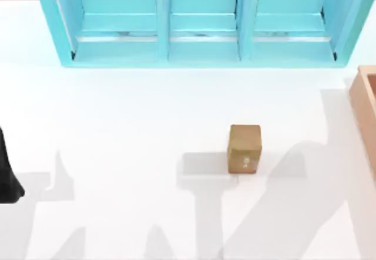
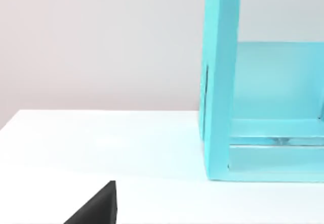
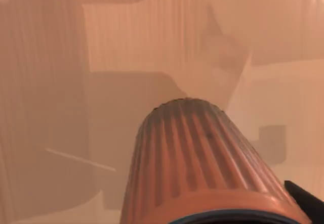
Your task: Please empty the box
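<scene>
The box (image 1: pixel 365 104) sits at the table's (image 1: pixel 147 131) right edge, well apart from the cube (image 1: pixel 244 148) but close to the shelf (image 1: pixel 200 22); a ribbed cylinder (image 3: pixel 197 158) lies inside it; both grippers' states cannot be told.

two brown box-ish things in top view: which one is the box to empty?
The box at the table's right edge: light tan, thick flat walls, open top, cut off by the frame. The small brown cube near the middle is closed, darker and stands alone on the table.

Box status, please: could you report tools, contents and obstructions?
Left arm parked at table's left edge. Box at right edge; ribbed orange cylinder inside. Small brown cube mid-table.
</scene>
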Controlling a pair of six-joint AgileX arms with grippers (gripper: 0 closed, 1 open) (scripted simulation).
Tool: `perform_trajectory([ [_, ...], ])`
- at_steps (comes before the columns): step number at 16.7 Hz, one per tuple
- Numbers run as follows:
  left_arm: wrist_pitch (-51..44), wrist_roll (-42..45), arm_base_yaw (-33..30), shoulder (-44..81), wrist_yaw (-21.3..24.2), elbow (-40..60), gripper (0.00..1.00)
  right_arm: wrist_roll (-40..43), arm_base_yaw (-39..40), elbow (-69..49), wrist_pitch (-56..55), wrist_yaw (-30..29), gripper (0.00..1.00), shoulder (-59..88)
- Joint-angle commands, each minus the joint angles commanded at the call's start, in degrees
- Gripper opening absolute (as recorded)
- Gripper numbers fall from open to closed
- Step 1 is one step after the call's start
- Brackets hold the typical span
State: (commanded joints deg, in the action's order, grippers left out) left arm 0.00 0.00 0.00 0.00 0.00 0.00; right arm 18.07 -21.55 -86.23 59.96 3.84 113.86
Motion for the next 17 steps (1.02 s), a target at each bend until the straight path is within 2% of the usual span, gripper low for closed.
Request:
perform_trajectory([
  [5, 0.0, 0.0, 0.0, 0.0, 0.0, 0.0, 1.0, 0.2, -3.0, -14.3, 13.0, 5.0, 0.0, -2.4],
  [10, 0.0, 0.0, 0.0, 0.0, 0.0, 0.0, 1.0, -0.4, -0.3, -23.5, 25.1, -0.1, 0.0, -1.9],
  [13, 0.0, 0.0, 0.0, 0.0, 0.0, 0.0, 1.0, -0.2, 1.6, -23.6, 26.7, -3.4, 0.0, -0.9],
  [17, 0.0, 0.0, 0.0, 0.0, 0.0, 0.0, 1.0, -0.1, 1.4, -23.5, 26.6, -3.5, 0.0, -0.8],
])
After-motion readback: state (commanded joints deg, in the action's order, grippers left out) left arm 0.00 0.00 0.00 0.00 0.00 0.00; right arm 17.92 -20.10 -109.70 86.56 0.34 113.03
